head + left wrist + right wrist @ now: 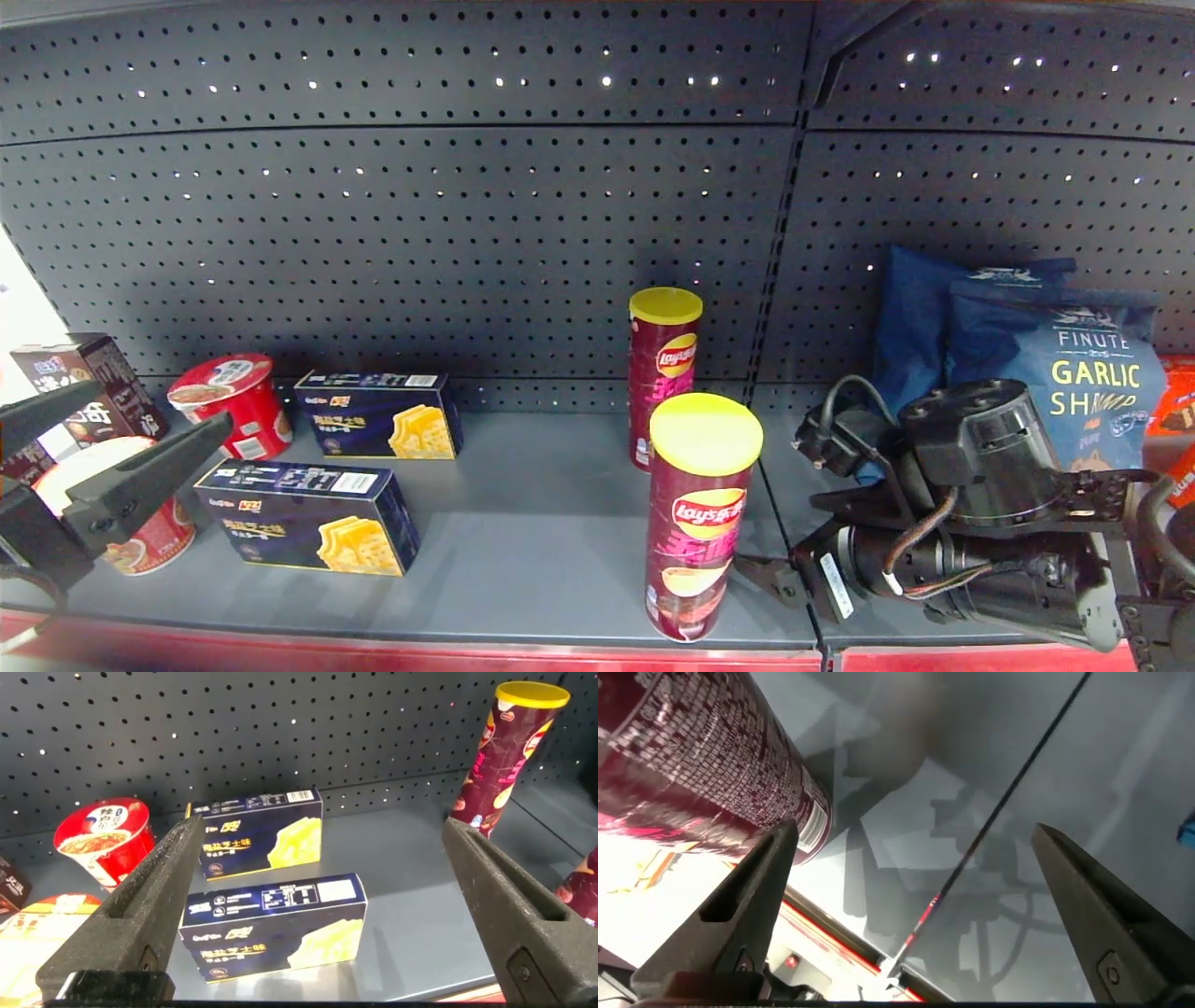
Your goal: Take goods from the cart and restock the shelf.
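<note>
Could knock front can (pixel 700 523) off shelf (pixel 541 523) lip: upright there, just beside right gripper (pixel 915 831), spread and empty, so any sideways swing tips it. Same spread, empty state at left gripper (pixel 322 831), near the cups (pixel 233 401). Counted: two bags (pixel 1074 373), two blue boxes (pixel 308 518), two cans, two cups.

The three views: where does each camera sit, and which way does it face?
Head: high, facing forward and down at the shelf; left pincer and right pincer show.
Left wrist: behind its open pincer, facing two boxes and the pegboard.
Right wrist: behind its open pincer, facing the shelf floor beside the front can.
Shared: head and left wrist both show the boxes; head and right wrist the front can.
</note>
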{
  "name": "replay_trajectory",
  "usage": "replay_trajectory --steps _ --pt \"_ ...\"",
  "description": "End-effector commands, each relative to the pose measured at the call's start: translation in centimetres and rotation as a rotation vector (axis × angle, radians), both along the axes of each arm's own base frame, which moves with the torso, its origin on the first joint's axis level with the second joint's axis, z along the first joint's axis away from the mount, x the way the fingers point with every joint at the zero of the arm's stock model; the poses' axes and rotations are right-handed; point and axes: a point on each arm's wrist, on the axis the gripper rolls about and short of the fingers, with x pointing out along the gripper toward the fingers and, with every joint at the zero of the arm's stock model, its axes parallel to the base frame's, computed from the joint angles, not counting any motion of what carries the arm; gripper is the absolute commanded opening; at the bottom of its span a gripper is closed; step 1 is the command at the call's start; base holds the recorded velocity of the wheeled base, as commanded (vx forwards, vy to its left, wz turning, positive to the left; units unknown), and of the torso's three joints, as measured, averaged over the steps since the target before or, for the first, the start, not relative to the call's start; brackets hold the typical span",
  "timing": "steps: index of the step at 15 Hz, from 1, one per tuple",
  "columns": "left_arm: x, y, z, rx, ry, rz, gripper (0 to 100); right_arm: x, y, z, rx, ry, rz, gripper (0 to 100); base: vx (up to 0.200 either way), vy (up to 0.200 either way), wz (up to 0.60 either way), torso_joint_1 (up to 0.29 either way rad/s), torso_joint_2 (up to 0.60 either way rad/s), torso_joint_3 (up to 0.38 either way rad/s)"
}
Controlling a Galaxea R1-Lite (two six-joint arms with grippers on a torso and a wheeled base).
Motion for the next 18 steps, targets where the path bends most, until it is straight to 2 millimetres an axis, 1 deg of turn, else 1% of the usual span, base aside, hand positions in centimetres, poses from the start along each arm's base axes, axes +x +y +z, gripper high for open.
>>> replay_trajectory --steps 1,13,18 --pt "0.04 -0.01 -0.15 -0.001 0.006 -0.001 100 0.0 0.12 0.1 0.003 -0.003 0.003 100 0.0 0.0 0.0 0.0 0.0 0.0" --pt "-0.02 0.0 -0.43 0.0 0.014 -0.001 100 0.16 0.65 0.0 0.003 -0.002 0.015 100 0.0 0.0 0.0 0.0 0.0 0.0" --pt "-0.19 0.0 -1.03 0.0 0.031 -0.001 100 0.2 0.85 -0.21 -0.002 0.003 0.02 100 0.0 0.0 0.0 0.0 0.0 0.0"
